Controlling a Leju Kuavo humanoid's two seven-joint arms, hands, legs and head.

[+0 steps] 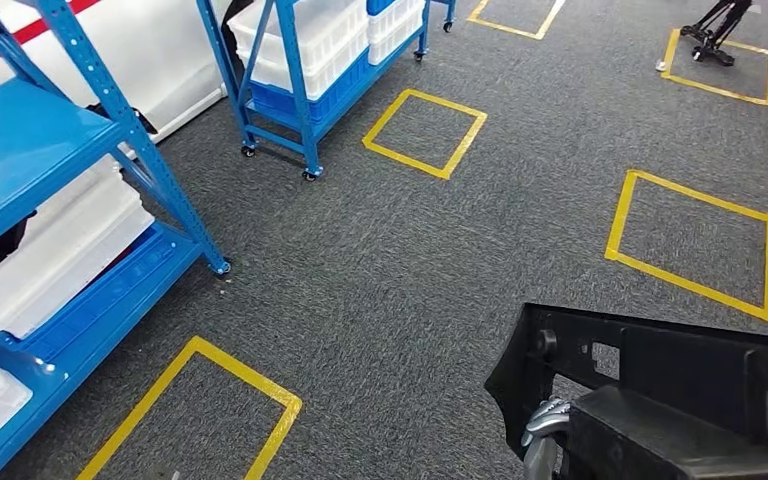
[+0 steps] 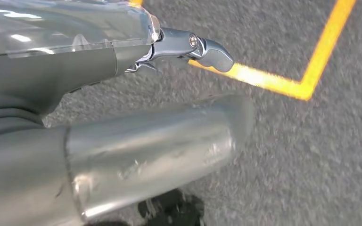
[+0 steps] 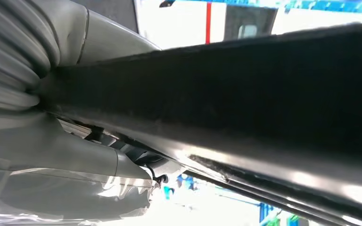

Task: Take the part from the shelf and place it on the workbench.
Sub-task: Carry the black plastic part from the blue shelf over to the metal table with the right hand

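While carried off shelf (image 1: 80,180) toward bench: black part (image 1: 660,380), gripped by right hand (image 1: 545,425) prob.; left hand (image 2: 188,47) grip unclear.

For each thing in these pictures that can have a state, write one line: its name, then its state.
black part: off the shelf, carried above the carpet
right hand: grips the black part
left hand: holds nothing, hangs over the carpet
blue shelf: holds white bins
wheeled rack: loaded with white bins
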